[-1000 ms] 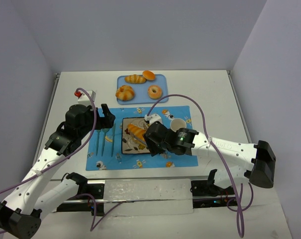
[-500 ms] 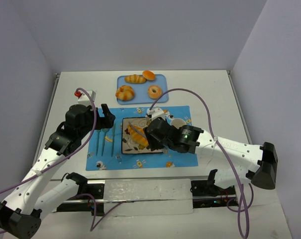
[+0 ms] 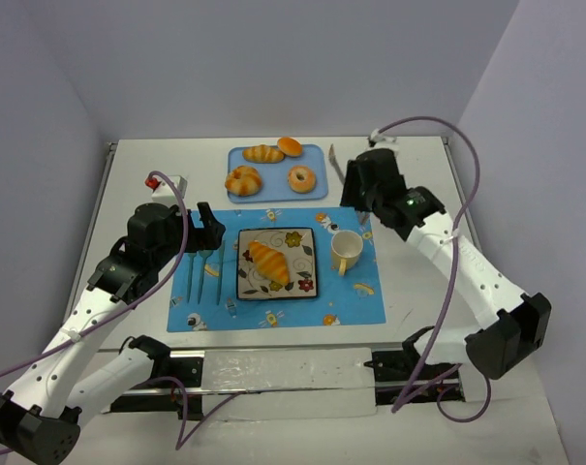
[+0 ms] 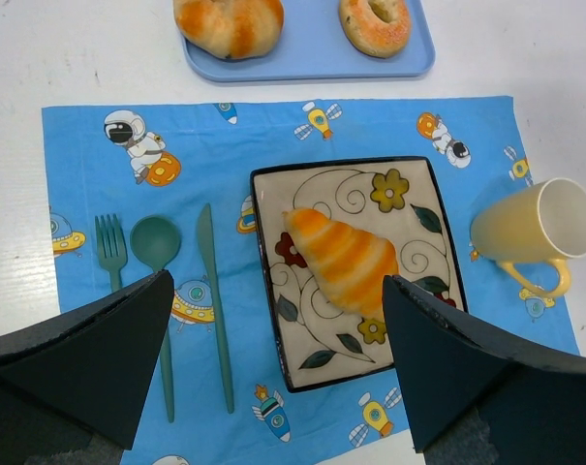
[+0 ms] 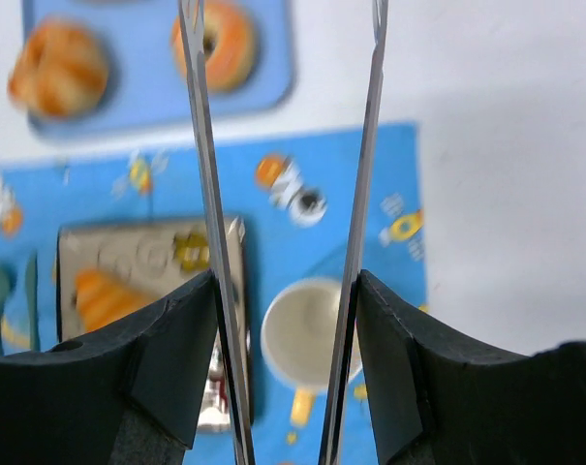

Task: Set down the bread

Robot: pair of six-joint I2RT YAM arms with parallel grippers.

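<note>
The bread [image 3: 268, 262], a long golden-orange croissant, lies diagonally on the square flowered plate [image 3: 300, 283] on the blue placemat. It also shows in the left wrist view [image 4: 341, 262] on the plate [image 4: 317, 334], and blurred in the right wrist view [image 5: 104, 295]. My right gripper [image 3: 344, 172] is part open, holding metal tongs, raised at the far right beside the blue tray, well away from the plate; the tongs' thin metal arms [image 5: 203, 194] frame the cup. My left gripper [image 3: 207, 235] is open and empty, hovering over the left side of the mat [image 4: 278, 279].
A cream cup [image 3: 345, 250] stands right of the plate. A green fork, spoon and knife [image 4: 157, 242] lie left of it. The blue tray [image 3: 273, 189] behind holds a ring donut [image 3: 301, 178], a small curved croissant [image 3: 263, 153] and other pastries. A white-red box [image 3: 167, 182] sits far left.
My right gripper let go of the bread on the plate and pulled back up and to the far right. The bread now lies free. The left arm has not moved.
</note>
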